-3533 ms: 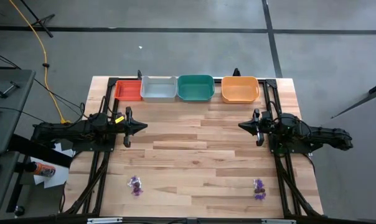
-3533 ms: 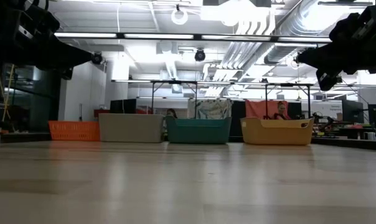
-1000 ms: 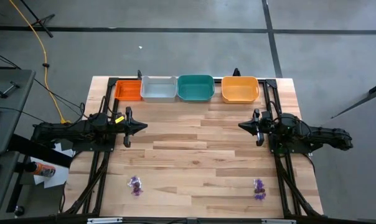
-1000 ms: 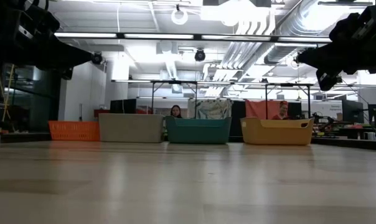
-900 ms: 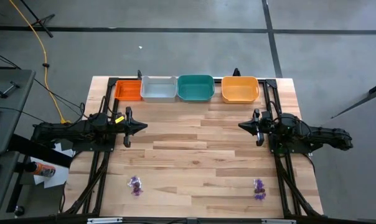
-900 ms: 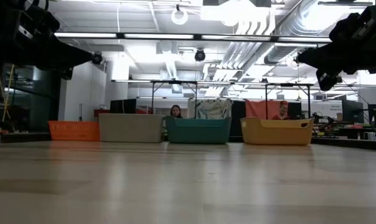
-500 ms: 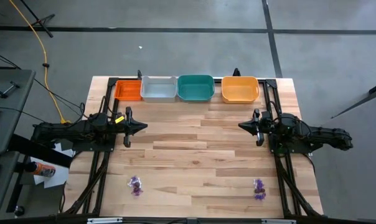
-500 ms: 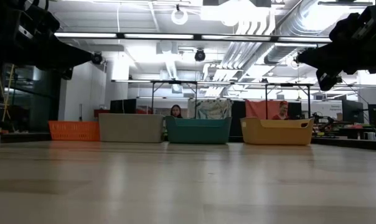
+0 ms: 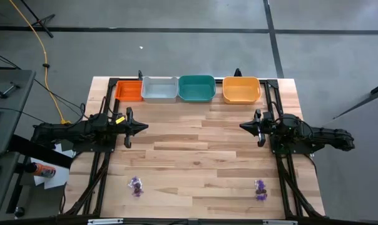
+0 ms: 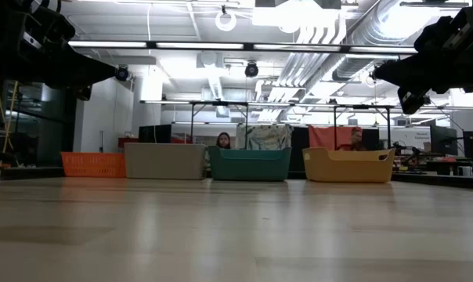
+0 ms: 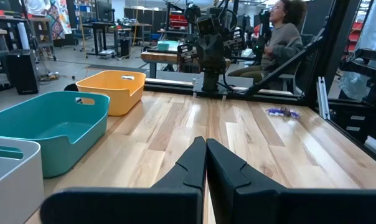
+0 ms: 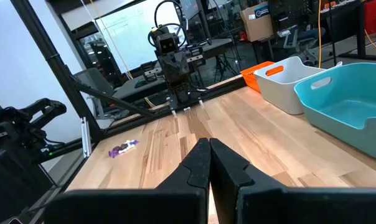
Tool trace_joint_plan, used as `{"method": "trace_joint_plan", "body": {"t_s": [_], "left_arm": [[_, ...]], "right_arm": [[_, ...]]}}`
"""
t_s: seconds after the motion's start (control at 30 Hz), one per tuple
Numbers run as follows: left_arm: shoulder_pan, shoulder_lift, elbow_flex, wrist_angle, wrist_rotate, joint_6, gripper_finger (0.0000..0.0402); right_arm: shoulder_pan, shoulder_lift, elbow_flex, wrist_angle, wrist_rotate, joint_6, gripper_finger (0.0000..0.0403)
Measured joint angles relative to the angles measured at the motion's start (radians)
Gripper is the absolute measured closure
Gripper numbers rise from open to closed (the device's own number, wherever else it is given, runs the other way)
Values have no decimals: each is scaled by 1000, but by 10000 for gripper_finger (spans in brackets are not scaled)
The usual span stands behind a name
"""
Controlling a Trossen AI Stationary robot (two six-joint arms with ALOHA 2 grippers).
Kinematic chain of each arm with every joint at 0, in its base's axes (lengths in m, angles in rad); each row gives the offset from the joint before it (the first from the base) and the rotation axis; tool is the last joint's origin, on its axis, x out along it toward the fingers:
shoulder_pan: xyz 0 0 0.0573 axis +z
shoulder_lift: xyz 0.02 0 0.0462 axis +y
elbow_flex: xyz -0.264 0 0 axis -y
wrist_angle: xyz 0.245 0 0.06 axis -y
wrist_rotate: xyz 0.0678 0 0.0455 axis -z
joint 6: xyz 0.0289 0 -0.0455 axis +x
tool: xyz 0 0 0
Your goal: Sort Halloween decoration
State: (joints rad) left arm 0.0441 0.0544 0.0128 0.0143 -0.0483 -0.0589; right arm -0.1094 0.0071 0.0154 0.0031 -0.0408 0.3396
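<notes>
Overhead, the wooden surface point(image 9: 195, 156) filled the middle of the scene, with a dark arm lying along each side of it. Both arms reached inward from their mounts, so the left hand point(image 9: 141, 127) and the right hand point(image 9: 245, 127) pointed at each other across a broad stretch of bare wood, well apart. Each hand had its two fingers pressed together with nothing between them; the wrist views showed the closed fingertips as a single dark wedge above the wood, the left hand point(image 11: 205, 146) facing the far arm and the right hand point(image 12: 208, 149) doing the same from the other side.

Beyond both hands, along the far edge of the surface, four plastic trays stood in a row, just beside one another: the red tray point(image 9: 128, 91) nearest the left arm's side, then the grey tray point(image 9: 159, 89), the green tray point(image 9: 196, 88), and the orange tray point(image 9: 241, 89) nearest the right arm's side. From table height the same row showed as low walls across the back of the surface point(image 10: 236, 227).

The Halloween decoration lay in two small purple clusters near the front edge, well away from the trays and from either hand. One purple cluster point(image 9: 136, 185) sat on the left hand's side, toward the front from it. The other purple cluster point(image 9: 260, 190) sat likewise on the right hand's side. Each wrist view caught the opposite cluster as a small purple smear on the wood; individual pieces were too small to tell apart.
</notes>
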Motion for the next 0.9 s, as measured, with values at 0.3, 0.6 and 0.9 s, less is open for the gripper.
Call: {"method": "trace_joint_plan", "body": {"t_s": [0.3,0.6,0.9], "left_arm": [[0,0,0,0,0,0,401],[0,0,0,0,0,0,401],[0,0,0,0,0,0,401]], "right_arm": [[-1,0,0,17,1,-65,402],[-1,0,0,531,528,233,402],[-1,123,66,326,423,537,395]]}}
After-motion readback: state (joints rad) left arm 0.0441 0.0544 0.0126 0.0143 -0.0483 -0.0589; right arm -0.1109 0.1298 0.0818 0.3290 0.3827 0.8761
